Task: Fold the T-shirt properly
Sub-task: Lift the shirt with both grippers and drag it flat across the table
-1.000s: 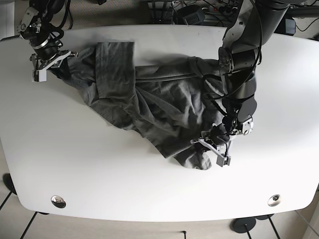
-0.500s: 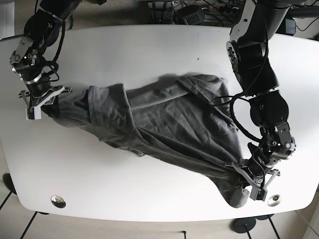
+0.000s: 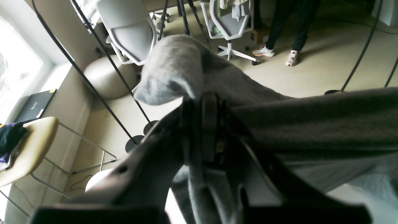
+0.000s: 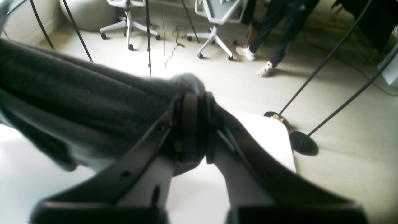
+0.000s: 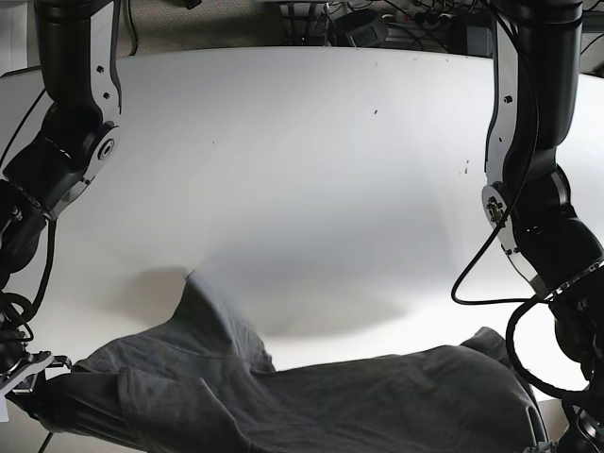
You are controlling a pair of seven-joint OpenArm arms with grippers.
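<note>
Presently the left gripper (image 3: 202, 124) is clamped on a bunch of the grey T-shirt (image 5: 311, 401), and the right gripper (image 4: 194, 124) pinches another edge likewise. Between them the shirt hangs stretched at the near edge of the white table (image 5: 302, 170), raised wholly off it. Judgement: keep both grips level and equally taut while laying the cloth flat, or creases will set. No containers are in view.

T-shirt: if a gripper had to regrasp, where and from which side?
Judgement: take the T-shirt by the raised peak of its upper edge, coming from the table's far side. That fold stands clear of the surface. The left gripper and right gripper already pinch the ends.
</note>
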